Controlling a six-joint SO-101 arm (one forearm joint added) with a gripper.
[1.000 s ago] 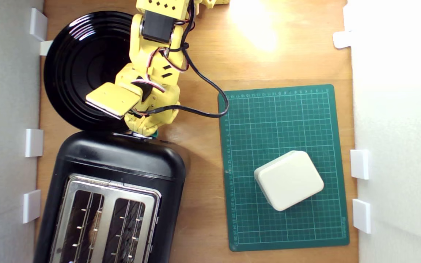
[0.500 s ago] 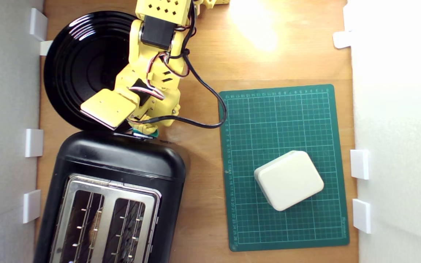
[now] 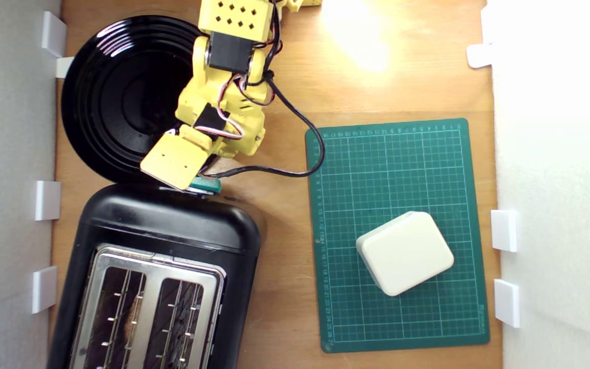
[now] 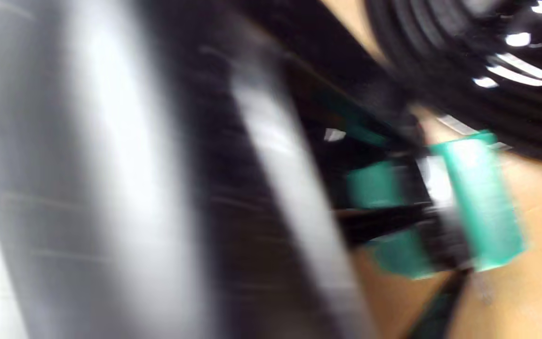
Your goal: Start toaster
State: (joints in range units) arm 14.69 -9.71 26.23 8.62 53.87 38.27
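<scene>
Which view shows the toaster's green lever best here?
The wrist view: the lever shows close up on the right beside the toaster, though motion-blurred. The exterior view shows most of its top, but small, just beside the yellow arm.

A glossy black plastic shell is seen on the toaster [image 3: 172, 225], topped by a brushed silver metal plate; its lever [image 4: 482, 197] looks like smooth teal plastic. The ridged black plate [image 3: 116, 97] is shiny, the table [image 3: 377, 77] bare wood, the green mat [image 3: 402, 169] matt
</scene>
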